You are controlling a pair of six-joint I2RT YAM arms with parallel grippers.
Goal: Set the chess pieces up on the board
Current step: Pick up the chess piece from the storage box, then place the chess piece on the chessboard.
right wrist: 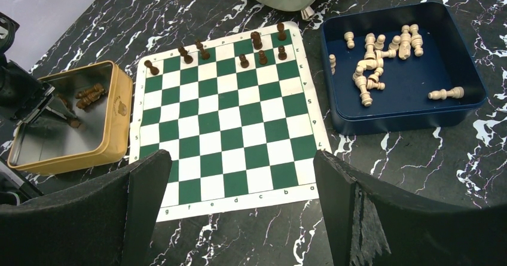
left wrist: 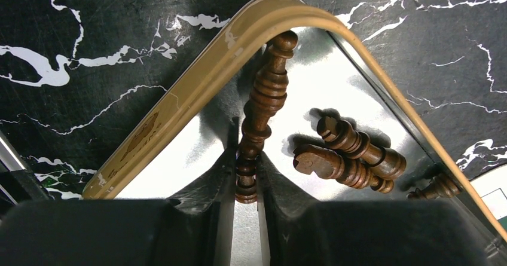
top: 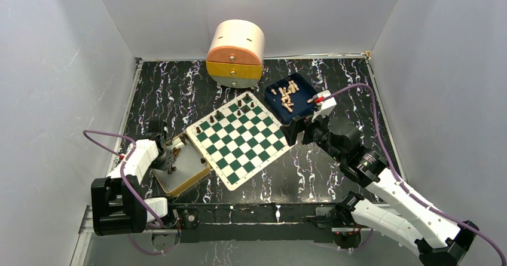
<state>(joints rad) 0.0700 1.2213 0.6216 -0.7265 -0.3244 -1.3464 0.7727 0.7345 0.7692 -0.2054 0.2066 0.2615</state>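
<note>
One dark piece pinched between left fingers; base partly hidden

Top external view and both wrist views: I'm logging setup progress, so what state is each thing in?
left gripper, shut on a dark piece lying in the tin.
right gripper, open, empty.
board, flat, several dark pieces upright on its far rows.
tin, open, more dark pieces lying inside.
blue tray, open, pale pieces jumbled inside.
drawer unit, all three drawers shut.
</note>
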